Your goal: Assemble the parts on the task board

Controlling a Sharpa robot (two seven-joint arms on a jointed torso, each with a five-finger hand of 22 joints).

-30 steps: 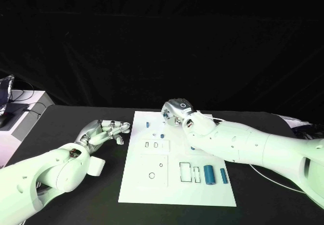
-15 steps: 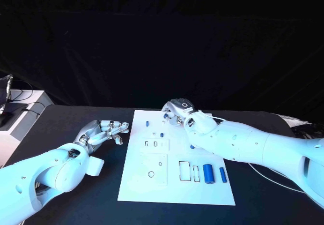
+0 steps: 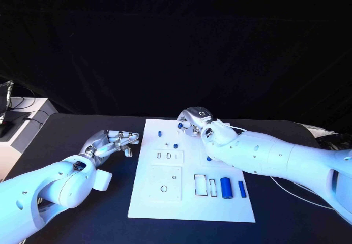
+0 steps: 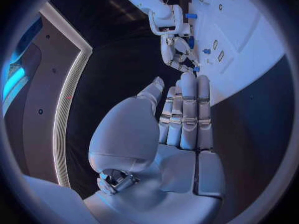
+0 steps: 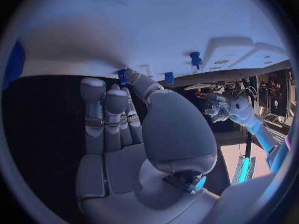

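The white task board (image 3: 192, 203) lies flat mid-surface, stiff and unlikely to shift. Small blue parts (image 3: 226, 188) lie on it; they look light, rigid and smooth, best pinched across their short sides. The right hand (image 3: 192, 122) hovers at the board's far edge, apparently with loosened fingers beside a blue part (image 5: 122, 74), though the view is poor. The left hand (image 3: 114, 143) rests beside the board, fingers straight, holding nothing.

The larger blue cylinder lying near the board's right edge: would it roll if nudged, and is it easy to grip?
The larger blue cylinder lies on its side on the flat task board, so it probably rolls sideways. It looks rigid, smooth, perhaps slippery.
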